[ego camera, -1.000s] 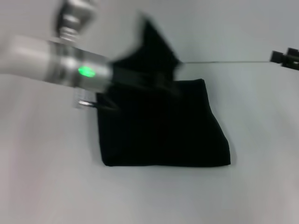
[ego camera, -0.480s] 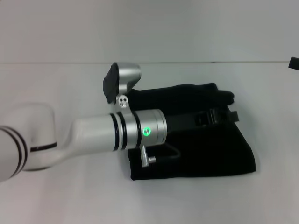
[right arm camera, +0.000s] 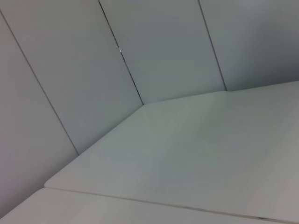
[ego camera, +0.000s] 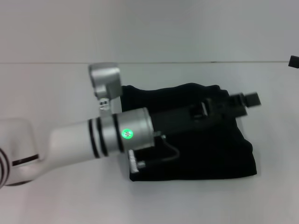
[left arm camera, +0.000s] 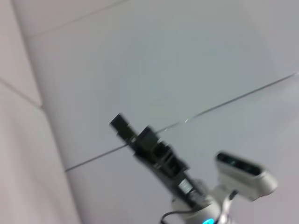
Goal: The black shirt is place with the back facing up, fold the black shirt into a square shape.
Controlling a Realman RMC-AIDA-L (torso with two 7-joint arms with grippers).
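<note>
Left gripper (ego camera: 247, 100) has swung out past the right edge of the black shirt (ego camera: 210, 149), which lies folded into a rough square on the table (ego camera: 56, 196); fingers look empty, spread unclear—cannot tell; last fold probably done; right gripper (ego camera: 293, 61) parked far right.

A plain white table (ego camera: 56, 205) fills the lower part of the head view, and a pale grey wall (ego camera: 149, 28) rises behind its far edge. In the right wrist view the wall is made of flat panels (right arm camera: 163, 46) parted by thin dark seams, with a white tabletop (right arm camera: 196, 154) below them. The light is soft and even, with only faint shadows.
</note>
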